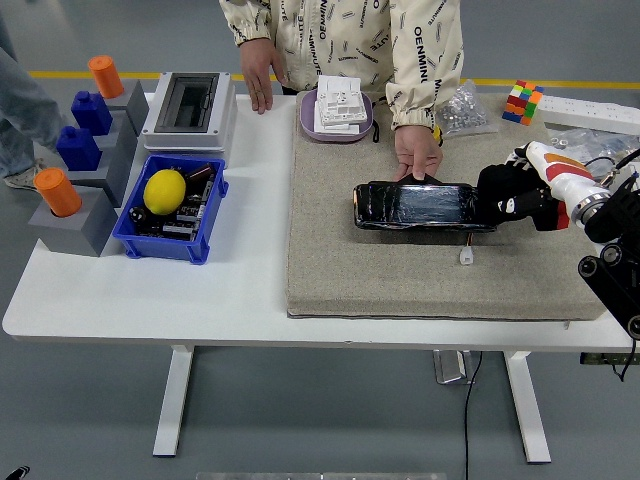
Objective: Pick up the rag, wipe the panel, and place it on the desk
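Reaching in from the right edge, the right hand sits at the right end of the black panel, its black fingers curled around a dark bundle that looks like the rag. Rag and glove are both black, so the line between cloth and fingers is hard to make out, and I cannot tell whether the rag touches the panel's end or only hangs just beside it. The panel lies lengthwise on the grey mat, its glossy top catching the light, with a small white connector on a thin lead just in front of it.

A person stands at the far side; 1 hand presses on the panel's far edge, the other hand rests on the white table near the grey switch box. Their head is cut off by the top of the view.

Only the right arm's wrist and part of its forearm show; the rest runs off the right edge. At the left stand a blue bin holding a yellow lemon, and grey blocks topped with orange and blue pieces.
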